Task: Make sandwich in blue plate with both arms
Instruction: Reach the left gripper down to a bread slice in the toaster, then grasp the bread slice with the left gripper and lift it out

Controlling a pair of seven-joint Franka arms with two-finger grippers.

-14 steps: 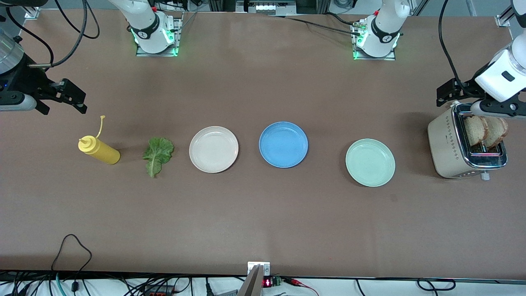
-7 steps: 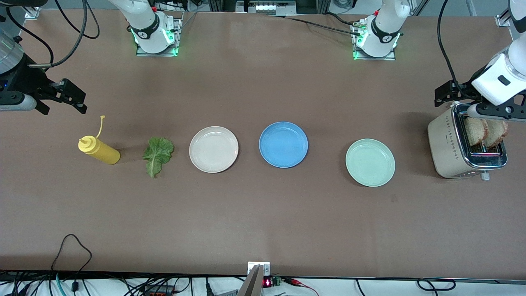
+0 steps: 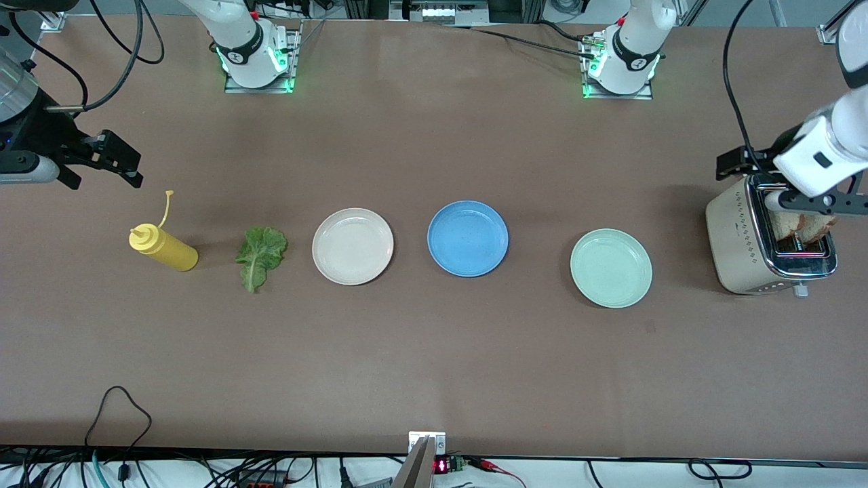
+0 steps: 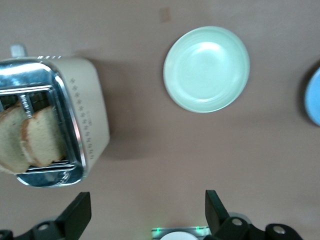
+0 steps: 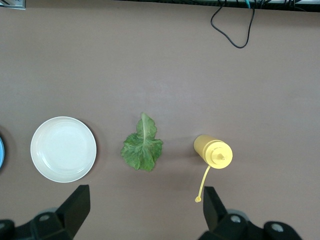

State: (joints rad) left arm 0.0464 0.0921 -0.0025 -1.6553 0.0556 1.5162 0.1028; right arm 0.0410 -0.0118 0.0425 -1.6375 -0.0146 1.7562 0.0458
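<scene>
Left gripper [image 4: 145,212] is held wide open and empty over the table, just beside the toaster [image 3: 763,247], while the right gripper [image 5: 142,212] is also held wide open and empty.

Two bread slices [image 4: 30,140] are seen standing in the toaster slots, close to the left gripper. The mint-green plate [image 3: 611,268] is set between the toaster and the blue plate [image 3: 468,238], which is bare. Below the right gripper, the lettuce leaf [image 5: 142,147] is seen between the yellow bottle [image 5: 213,151] and the pale plate [image 5: 63,149], near the right arm's end of the table [image 3: 434,366].
</scene>
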